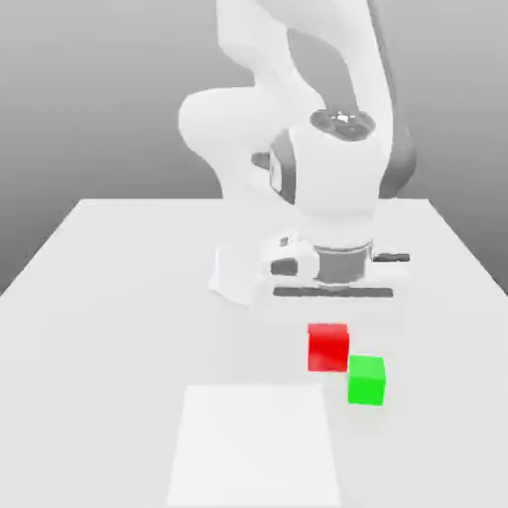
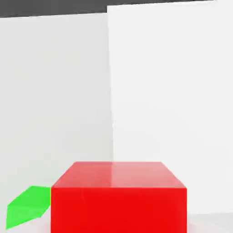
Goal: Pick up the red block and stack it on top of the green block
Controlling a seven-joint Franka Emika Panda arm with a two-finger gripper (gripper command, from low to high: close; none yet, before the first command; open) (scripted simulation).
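Note:
The red block (image 1: 327, 347) sits on the white table (image 1: 119, 298), directly under my gripper (image 1: 334, 308). The hand hangs low over it and is shut on the block. In the hand view the red block (image 2: 118, 195) looms very close, its top face and one side face showing. The green block (image 1: 366, 380) stands on the table just beside the red one, nearer the front edge and toward the exterior view's right, almost touching it at a corner. A slice of the green block (image 2: 27, 207) peeks out from behind the red one in the hand view.
A brighter white rectangle (image 1: 253, 446) lies flat on the table in front of the blocks, toward the exterior view's left. The arm's white body (image 1: 298, 129) rises behind the hand at the table's far side.

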